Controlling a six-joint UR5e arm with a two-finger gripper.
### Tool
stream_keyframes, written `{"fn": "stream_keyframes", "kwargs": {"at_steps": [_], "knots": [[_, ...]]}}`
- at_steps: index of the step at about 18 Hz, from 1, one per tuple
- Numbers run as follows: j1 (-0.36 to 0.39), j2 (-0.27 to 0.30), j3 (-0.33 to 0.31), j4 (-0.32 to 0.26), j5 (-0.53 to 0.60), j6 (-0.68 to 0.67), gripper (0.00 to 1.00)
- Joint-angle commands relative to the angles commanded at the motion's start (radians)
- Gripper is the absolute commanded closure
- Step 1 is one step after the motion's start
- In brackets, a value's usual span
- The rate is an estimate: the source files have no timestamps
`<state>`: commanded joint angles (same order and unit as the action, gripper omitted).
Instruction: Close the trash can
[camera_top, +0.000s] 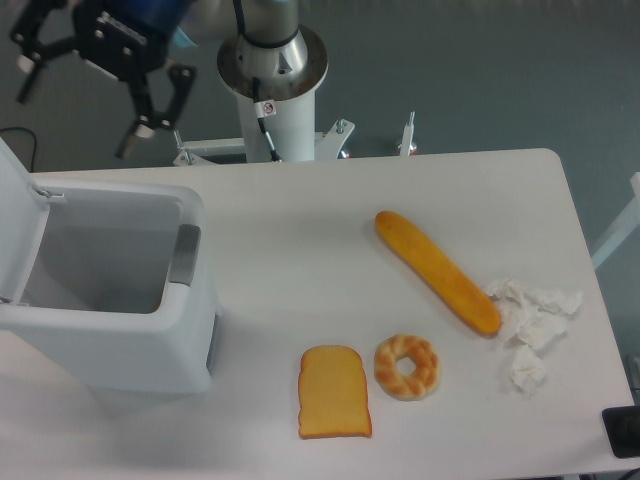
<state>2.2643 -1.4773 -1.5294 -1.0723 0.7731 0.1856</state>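
The trash can (120, 345) is a large white bin at the table's left side. It stands open and its inside looks empty. Its white lid (18, 225) is swung up at the left edge of the view. A grey latch tab (185, 252) sits on the can's right rim. My gripper (72, 125) is at the top left, above and behind the can. Its fingers are spread wide and hold nothing. It is not touching the lid or the can.
A long bread stick (437, 270), a donut (407, 366), a toast slice (334, 392) and crumpled tissue (530, 325) lie on the white table (300, 250) right of the can. The arm's base (272, 60) stands behind the table.
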Motion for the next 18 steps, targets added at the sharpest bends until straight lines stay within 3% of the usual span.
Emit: {"fn": "stream_keyframes", "kwargs": {"at_steps": [9, 18], "knots": [[-0.057, 0.018, -0.002, 0.000, -0.083, -0.015, 0.00], [-0.118, 0.014, 0.008, 0.011, -0.091, -0.041, 0.00]]}}
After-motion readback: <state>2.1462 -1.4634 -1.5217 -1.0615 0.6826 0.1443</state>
